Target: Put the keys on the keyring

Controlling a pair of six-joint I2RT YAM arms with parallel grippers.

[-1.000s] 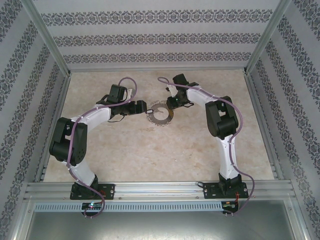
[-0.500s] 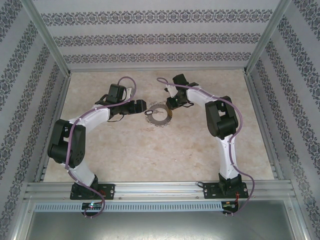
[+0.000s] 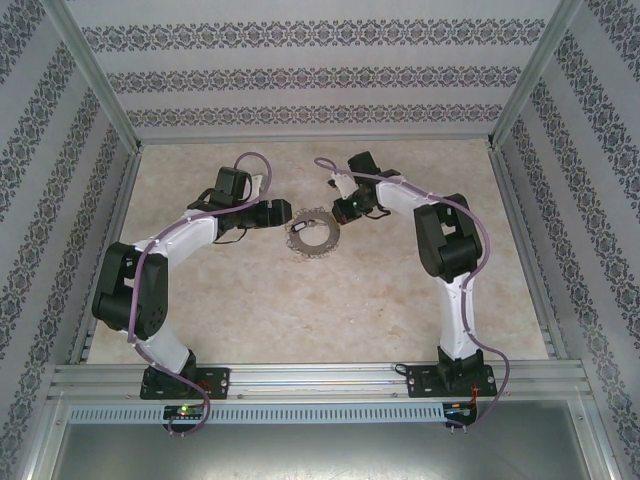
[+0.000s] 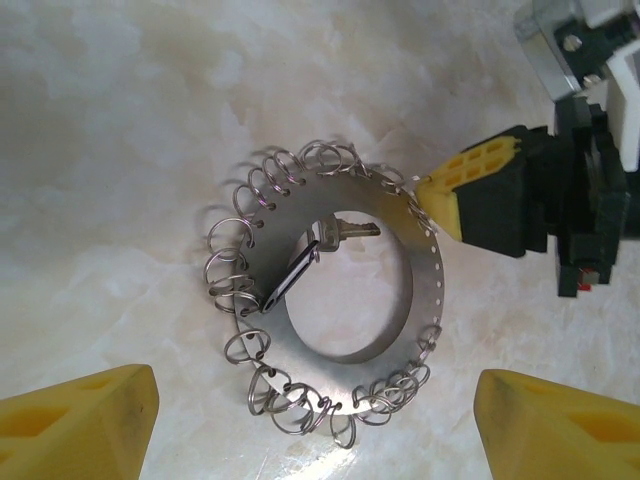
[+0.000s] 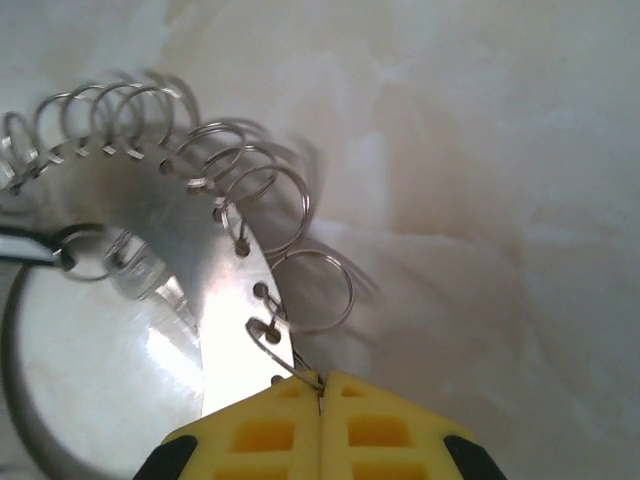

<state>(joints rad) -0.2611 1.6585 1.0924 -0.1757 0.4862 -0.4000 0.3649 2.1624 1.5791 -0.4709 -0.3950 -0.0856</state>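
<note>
A flat silver ring plate [image 3: 312,232] lies mid-table, with several wire keyrings threaded through holes along its rim [image 4: 300,215]. One small silver key [image 4: 350,230] with a black tag [image 4: 288,282] rests across the plate's inner edge. My right gripper [image 5: 320,392] is shut on a wire keyring [image 5: 272,345] at the plate's right rim, and its yellow tips [image 4: 442,195] touch that edge. On the plate's left side my left gripper [image 4: 315,430] stands open, its fingers [image 4: 80,425] wide apart and holding nothing.
The marble-patterned tabletop [image 3: 330,310] is fenced by metal rails [image 3: 110,240] and patterned walls. Both arms bend inward toward the plate from the near edge.
The right gripper has closed onto a wire keyring at the plate's rim. The plate has slid slightly to the left. The left gripper stays open.
</note>
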